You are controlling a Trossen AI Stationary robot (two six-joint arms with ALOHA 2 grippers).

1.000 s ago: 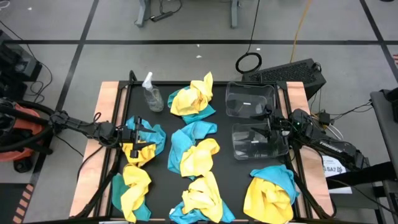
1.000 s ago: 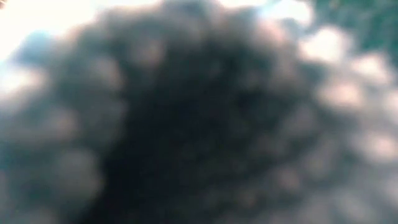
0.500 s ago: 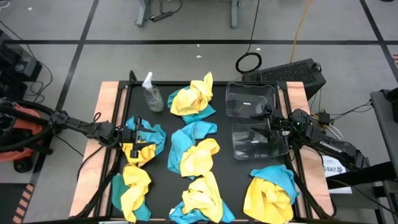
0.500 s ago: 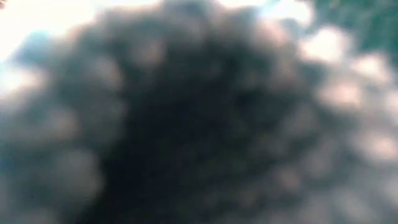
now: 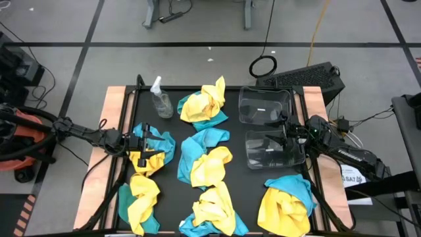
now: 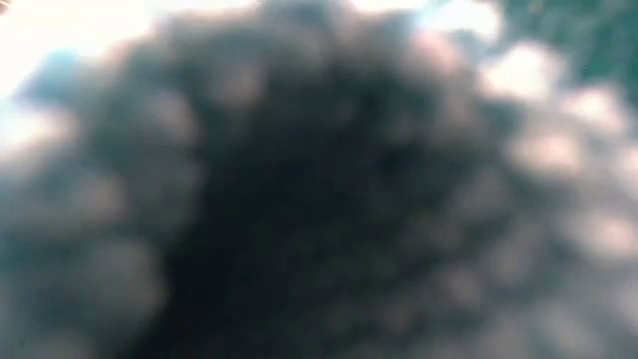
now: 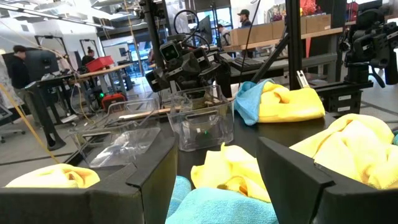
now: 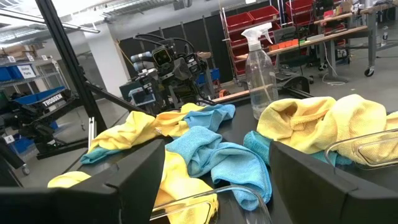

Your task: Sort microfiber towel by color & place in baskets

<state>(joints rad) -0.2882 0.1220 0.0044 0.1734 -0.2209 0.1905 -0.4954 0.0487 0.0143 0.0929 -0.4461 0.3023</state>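
Towels (image 5: pixel 205 166) lie loose beside both baskets (image 5: pixel 266 105).

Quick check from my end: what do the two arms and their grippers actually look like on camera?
Both arms are dark, near-black jointed links. The left gripper and right gripper each have two broad, flat, matte black fingers. The right arm has a white sheet beside its base.

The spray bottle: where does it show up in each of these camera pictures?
High view: spray bottle stands at the table's far left corner.
Low view: not visible; something blurred fills it.
Left wrist view: not in it.
Right wrist view: upright behind the towels.
Shared landmark: the yellow-and-teal towel pile beside it.
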